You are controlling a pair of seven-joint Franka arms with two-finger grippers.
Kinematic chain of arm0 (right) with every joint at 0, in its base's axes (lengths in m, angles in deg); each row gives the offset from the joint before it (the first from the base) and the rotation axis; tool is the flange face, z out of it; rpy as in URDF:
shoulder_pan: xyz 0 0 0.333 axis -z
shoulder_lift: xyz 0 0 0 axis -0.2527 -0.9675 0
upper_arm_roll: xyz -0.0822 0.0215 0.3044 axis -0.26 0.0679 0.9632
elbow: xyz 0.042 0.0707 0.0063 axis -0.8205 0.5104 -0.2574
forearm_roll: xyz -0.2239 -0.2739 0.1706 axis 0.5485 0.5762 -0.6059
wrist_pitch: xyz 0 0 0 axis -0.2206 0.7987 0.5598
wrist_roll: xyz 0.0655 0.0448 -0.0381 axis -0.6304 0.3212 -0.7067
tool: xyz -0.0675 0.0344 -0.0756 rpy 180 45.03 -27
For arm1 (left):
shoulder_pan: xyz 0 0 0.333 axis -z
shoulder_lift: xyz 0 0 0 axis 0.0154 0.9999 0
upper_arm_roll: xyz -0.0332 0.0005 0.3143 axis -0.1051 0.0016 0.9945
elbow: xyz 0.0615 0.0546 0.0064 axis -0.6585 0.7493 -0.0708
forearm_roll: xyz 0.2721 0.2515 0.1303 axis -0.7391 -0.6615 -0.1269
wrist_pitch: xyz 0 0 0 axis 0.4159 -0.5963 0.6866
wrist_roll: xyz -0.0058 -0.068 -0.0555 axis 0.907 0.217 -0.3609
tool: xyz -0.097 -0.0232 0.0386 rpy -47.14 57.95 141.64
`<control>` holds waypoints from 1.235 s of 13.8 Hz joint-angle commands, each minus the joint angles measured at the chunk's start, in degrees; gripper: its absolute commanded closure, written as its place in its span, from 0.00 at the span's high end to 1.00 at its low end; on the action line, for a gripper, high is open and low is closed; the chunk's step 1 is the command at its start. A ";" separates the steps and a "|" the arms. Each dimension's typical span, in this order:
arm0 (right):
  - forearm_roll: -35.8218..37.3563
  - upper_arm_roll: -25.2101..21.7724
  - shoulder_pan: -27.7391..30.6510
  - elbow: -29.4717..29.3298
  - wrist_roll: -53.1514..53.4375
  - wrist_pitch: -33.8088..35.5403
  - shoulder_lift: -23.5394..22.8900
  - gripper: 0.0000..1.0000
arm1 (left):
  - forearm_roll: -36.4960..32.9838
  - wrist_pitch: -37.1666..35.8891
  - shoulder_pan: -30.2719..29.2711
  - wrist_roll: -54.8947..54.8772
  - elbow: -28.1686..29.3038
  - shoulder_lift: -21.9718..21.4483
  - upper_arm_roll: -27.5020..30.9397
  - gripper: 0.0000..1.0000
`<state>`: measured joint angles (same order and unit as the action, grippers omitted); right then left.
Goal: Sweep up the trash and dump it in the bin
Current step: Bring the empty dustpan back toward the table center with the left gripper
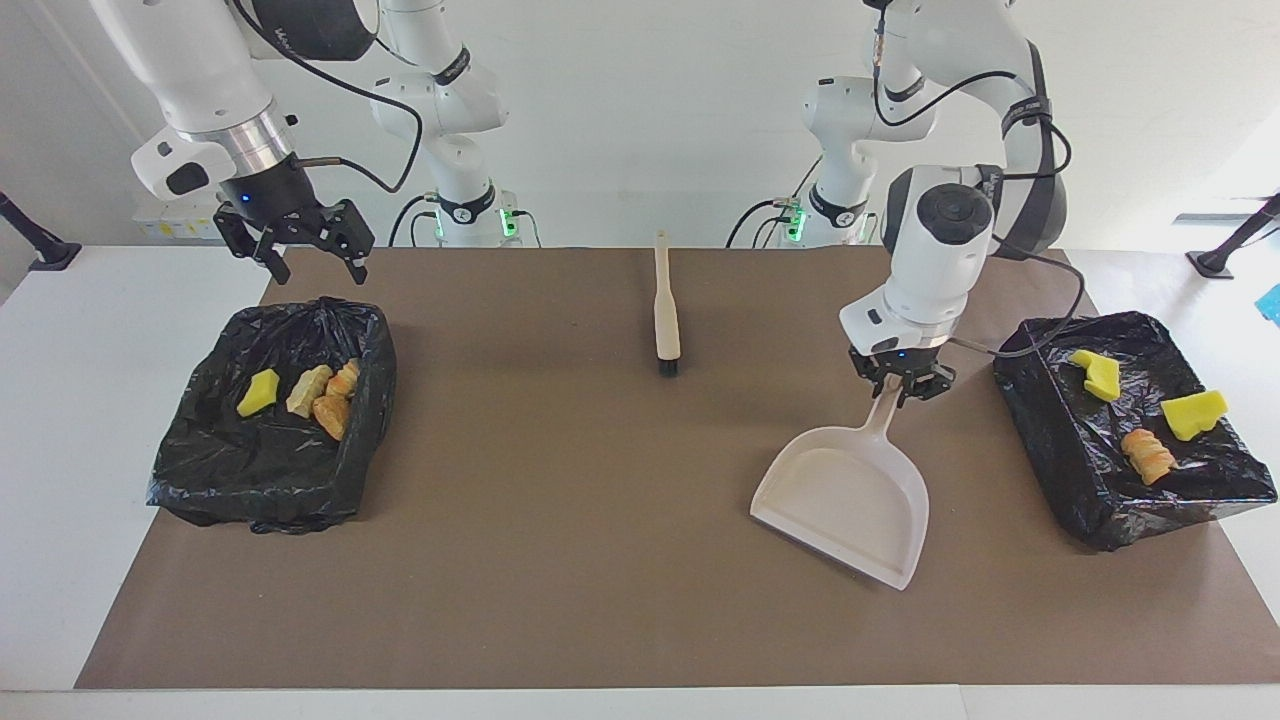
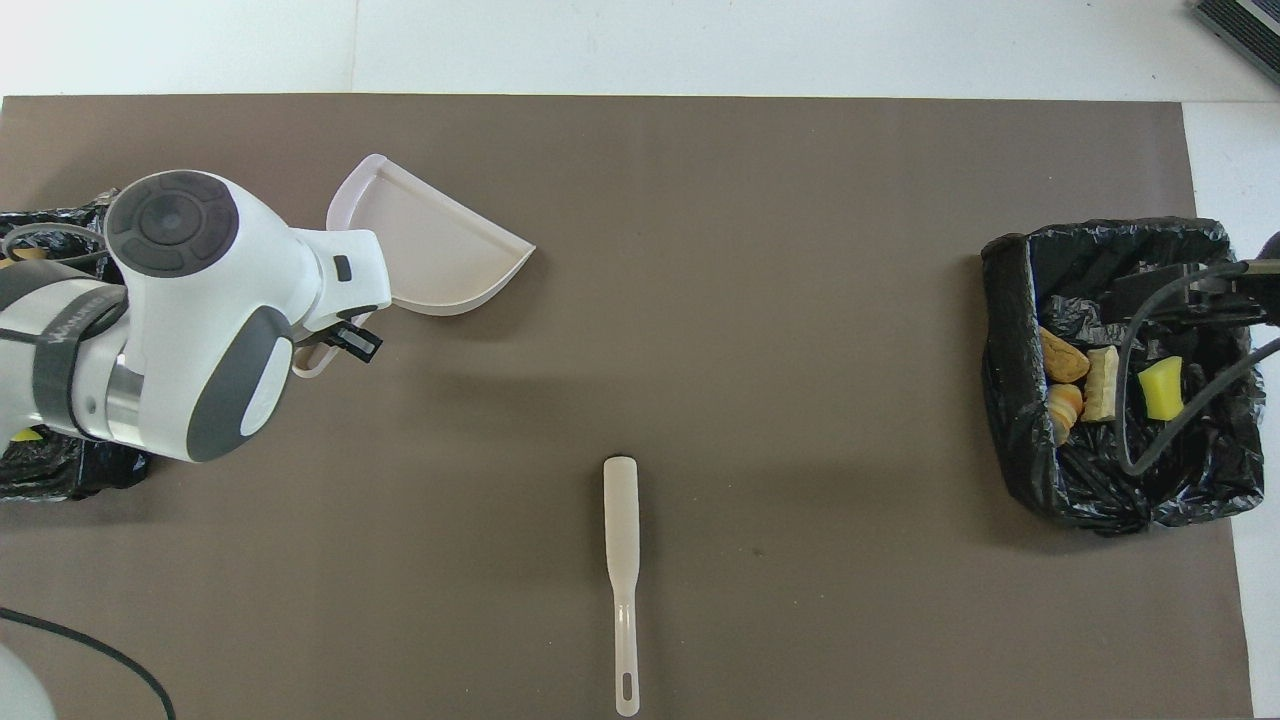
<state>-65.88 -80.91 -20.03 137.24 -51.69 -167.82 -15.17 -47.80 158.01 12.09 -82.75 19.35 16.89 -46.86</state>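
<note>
Brown mat (image 1: pixel 600 560) covers most of the table: flat, matte, papery look, probably there as an even sweeping surface.

Two bins lined with crinkly, glossy black bags. One at the right arm's end (image 1: pixel 270 470), one at the left arm's end (image 1: pixel 1090 500). Loose liner slumps over both rims.

Dustpan (image 1: pixel 850 495): beige hard plastic, fan-shaped scoop with a raised rim and short handle. Left gripper (image 1: pixel 897 385) is clamped narrow on the handle end, over the mat beside its bin. Pan hangs open side up, lip at or just above the mat; can't tell if it touches. It's empty, so I'd guess the dump is done and it's being set down.

Right gripper (image 1: pixel 300 262) waits high above its bin, claw spread wide, holding nothing.

Brush (image 1: pixel 664 310): slim beige handle with a dark bristle tip, lying on the mat mid-table near the robots, untouched.

Trash: all in the bins, none on the mat. Four pieces at the right arm's end (image 1: pixel 305 392), three at the left arm's (image 1: pixel 1150 415). Yellow spongy chunks plus ridged golden-brown bread-like bits.
</note>
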 commanded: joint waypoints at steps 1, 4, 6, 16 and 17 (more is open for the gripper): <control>-0.98 0.00 0.21 -0.20 -0.78 0.96 0.19 1.00 | 3.07 5.97 3.53 8.98 -0.42 1.53 1.17 0.00; -0.98 0.00 0.21 -0.20 -0.78 0.96 0.19 1.00 | 6.84 8.81 8.62 18.92 -6.10 6.52 1.25 0.00; -0.98 0.00 0.30 -0.21 -0.78 0.96 0.19 1.00 | 7.12 8.37 11.09 26.04 -10.35 9.26 1.26 0.00; -0.98 0.00 0.21 -0.20 -0.78 0.96 0.19 1.00 | 3.16 8.11 19.72 40.92 -14.76 14.73 1.78 1.00; -1.06 0.00 0.21 -0.20 -0.78 1.05 0.19 1.00 | 3.25 6.45 19.19 41.19 -14.67 13.33 1.78 1.00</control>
<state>-65.88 -80.91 -20.04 137.24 -51.69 -167.82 -15.17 -44.16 167.15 32.10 -42.70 4.63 33.05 -45.21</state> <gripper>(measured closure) 0.000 0.419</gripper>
